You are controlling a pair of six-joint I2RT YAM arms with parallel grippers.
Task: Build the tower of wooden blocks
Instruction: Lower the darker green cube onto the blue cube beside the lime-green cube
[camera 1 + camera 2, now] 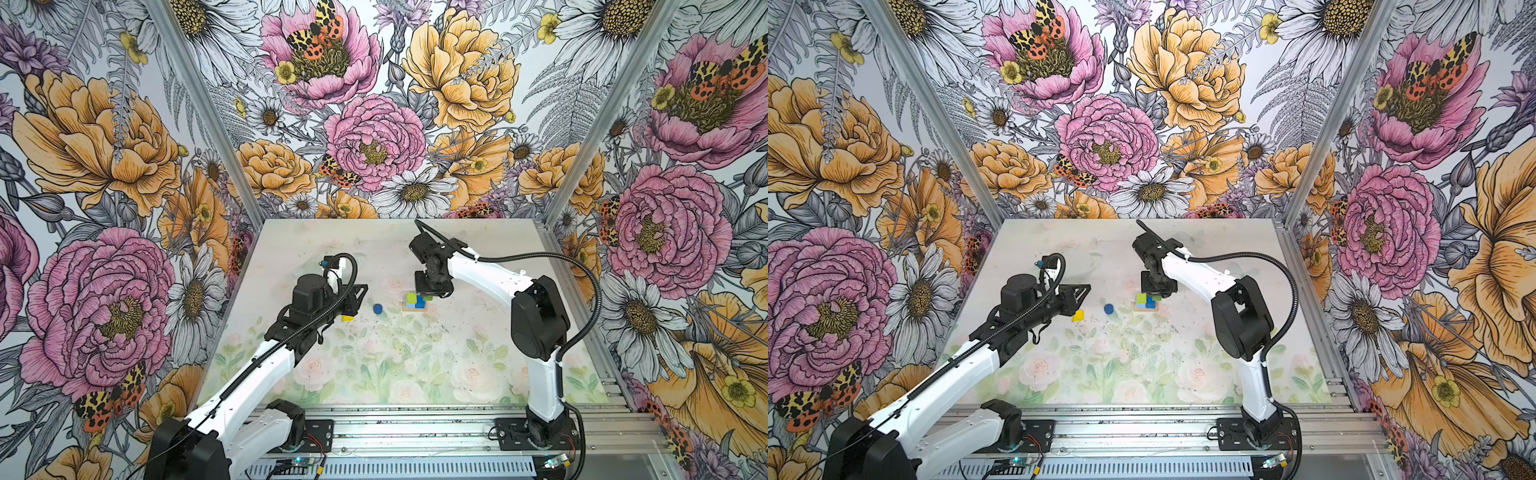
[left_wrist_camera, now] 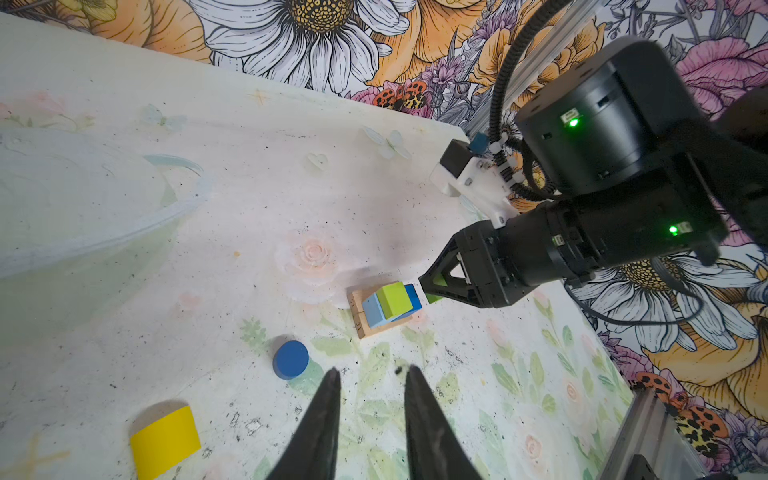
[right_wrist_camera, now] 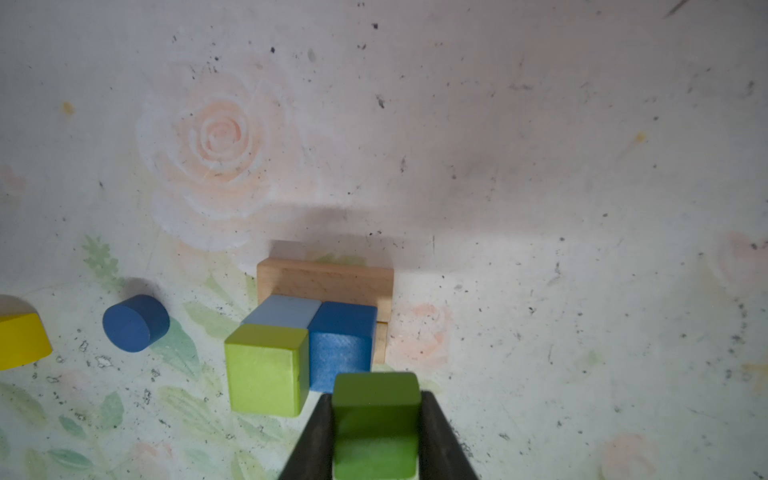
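The wood block tower [image 1: 415,302] stands mid-table. Two tan bars [image 3: 324,278] lie side by side at its base, carrying a light blue cube [image 3: 286,311] and a dark blue cube [image 3: 343,336]. A light green cube [image 3: 266,370] sits on the light blue one. My right gripper [image 3: 377,400] is shut on a darker green cube [image 3: 376,390], held just beside and above the dark blue cube. A blue cylinder [image 2: 291,359] and a yellow half-round [image 2: 165,440] lie loose to the tower's left. My left gripper [image 2: 371,372] hovers near the cylinder, open, with nothing between its fingers.
In both top views the floral table mat [image 1: 374,365] is bounded by patterned walls on three sides and an aluminium rail [image 1: 415,432] in front. The right arm [image 1: 490,274] arches over the table's right half.
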